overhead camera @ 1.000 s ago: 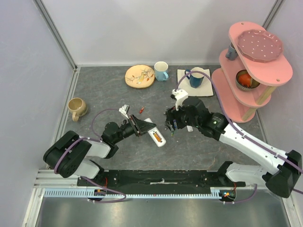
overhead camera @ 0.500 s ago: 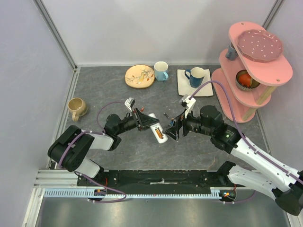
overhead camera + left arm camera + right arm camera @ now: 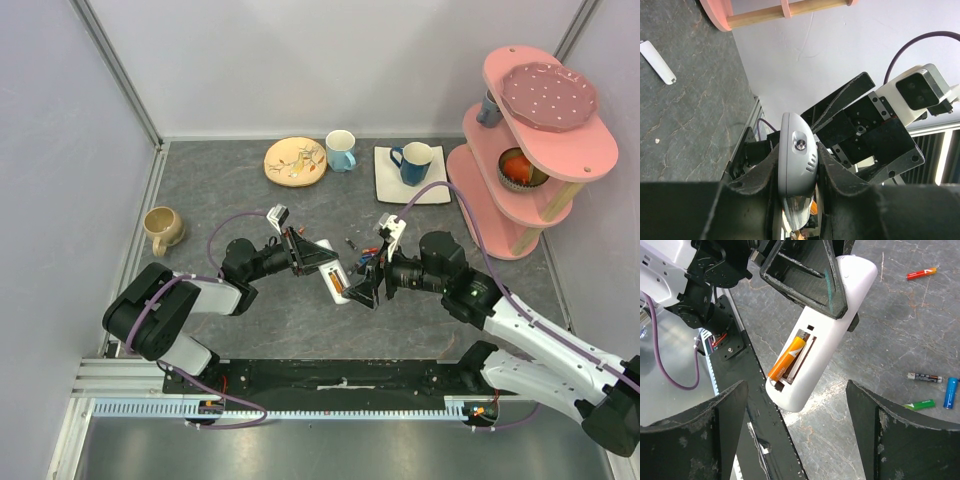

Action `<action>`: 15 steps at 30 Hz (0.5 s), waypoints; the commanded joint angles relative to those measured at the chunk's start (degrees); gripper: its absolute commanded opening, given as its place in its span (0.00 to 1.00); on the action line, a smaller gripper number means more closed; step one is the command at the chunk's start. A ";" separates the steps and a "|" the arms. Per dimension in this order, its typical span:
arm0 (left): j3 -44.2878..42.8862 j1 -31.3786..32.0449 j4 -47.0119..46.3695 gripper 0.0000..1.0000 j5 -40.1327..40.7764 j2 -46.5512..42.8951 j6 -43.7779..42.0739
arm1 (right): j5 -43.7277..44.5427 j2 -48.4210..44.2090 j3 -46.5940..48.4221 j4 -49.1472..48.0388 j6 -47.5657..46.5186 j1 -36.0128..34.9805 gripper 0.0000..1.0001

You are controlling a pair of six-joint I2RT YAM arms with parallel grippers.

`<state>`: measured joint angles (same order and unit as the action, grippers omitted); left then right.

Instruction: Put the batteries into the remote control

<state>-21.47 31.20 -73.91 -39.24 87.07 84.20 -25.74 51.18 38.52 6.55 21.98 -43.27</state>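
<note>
The white remote control [image 3: 335, 282] is held above the table by my left gripper [image 3: 316, 257], which is shut on its upper end. In the right wrist view the remote [image 3: 832, 325] shows its open battery bay with one orange battery [image 3: 786, 358] lying in it. My right gripper [image 3: 800, 440] is open and empty, and hangs just in front of the remote's lower end. Loose batteries lie on the table: red [image 3: 921, 273], dark grey [image 3: 924, 376], blue [image 3: 950, 392] and green [image 3: 920, 404]. In the left wrist view the remote [image 3: 796, 170] sits between the fingers.
A small white strip, perhaps the battery cover [image 3: 657, 62], lies on the table. A pink shelf stand [image 3: 530, 130] is at the right. A plate [image 3: 296, 161], a light blue mug [image 3: 341, 150], a dark blue mug on a napkin [image 3: 412, 163] and a tan mug [image 3: 162, 229] also stand here.
My right gripper has swung left and down from beside the batteries to face the remote's lower end. My left gripper has shifted the remote slightly right.
</note>
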 commanded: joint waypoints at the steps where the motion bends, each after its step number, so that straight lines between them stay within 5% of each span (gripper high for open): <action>1: -1.64 -0.26 -21.45 0.02 -1.45 0.03 1.93 | -2.39 -0.12 -1.08 -4.79 0.96 0.11 0.86; 15: -1.03 -0.17 -21.45 0.02 -1.98 -0.58 1.84 | -1.95 3.40 -1.26 -5.40 0.87 0.11 0.80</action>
<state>-21.50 31.20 -73.91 -39.64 87.07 84.42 -27.31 54.17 37.39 3.79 22.74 -43.27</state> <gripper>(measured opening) 0.323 0.807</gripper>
